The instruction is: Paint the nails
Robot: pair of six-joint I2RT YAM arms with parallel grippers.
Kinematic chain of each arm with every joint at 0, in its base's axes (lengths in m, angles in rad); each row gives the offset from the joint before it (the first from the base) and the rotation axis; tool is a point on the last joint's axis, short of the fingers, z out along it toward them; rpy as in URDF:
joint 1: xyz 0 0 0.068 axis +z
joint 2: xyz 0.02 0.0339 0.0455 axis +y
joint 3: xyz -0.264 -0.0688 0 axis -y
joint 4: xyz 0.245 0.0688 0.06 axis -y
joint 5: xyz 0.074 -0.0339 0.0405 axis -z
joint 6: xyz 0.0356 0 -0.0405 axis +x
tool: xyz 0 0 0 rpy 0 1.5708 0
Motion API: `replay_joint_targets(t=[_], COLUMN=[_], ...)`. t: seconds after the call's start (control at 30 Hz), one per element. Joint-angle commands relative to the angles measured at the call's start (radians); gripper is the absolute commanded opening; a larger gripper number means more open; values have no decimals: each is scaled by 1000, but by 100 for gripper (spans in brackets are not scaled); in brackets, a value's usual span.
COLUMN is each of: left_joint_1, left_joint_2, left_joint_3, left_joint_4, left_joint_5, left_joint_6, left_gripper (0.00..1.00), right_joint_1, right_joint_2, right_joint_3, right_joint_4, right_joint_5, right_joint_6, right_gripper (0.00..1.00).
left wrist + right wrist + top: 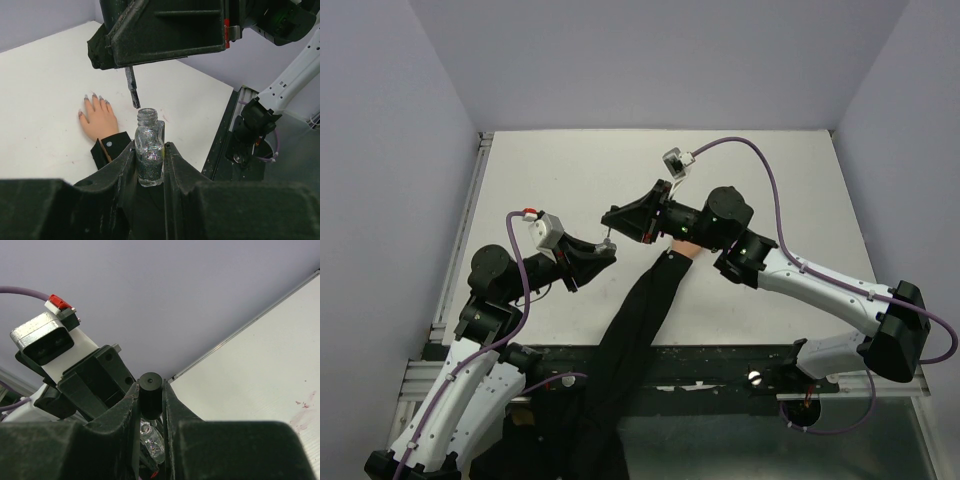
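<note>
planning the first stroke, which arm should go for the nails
Right. The right gripper is shut on the brush cap, its brush poised over the open bottle; the left gripper only grips that bottle. The nails lie nearby on the fake hand.

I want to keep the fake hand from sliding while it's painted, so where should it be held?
The fake hand lies flat, palm down, so pinch across the wrist from above, just by the black sleeve cuff. That would probably steady it and leave the nails at the fingertips uncovered.
</note>
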Motion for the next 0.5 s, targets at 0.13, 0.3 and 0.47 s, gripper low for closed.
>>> replay_joint_targets(t=[0.13,0.3,0.47], left_joint_1=[-3,-3,-3], left_joint_2=[-6,-2,-5], left_joint_3=[21,23,23], left_joint_4=[23,22,19], left_joint_5=[-6,-4,-9], left_joint_6=[6,6,6], left_gripper=[0,0,0], right_joint_1=[12,14,17], right_joint_2=[3,0,-5], right_joint_3=[29,28,29], right_joint_4=[-29,-21,-26], right_joint_5=[-29,-34,-34], right_joint_6=[-25,-23,-25], right_gripper=[1,1,1])
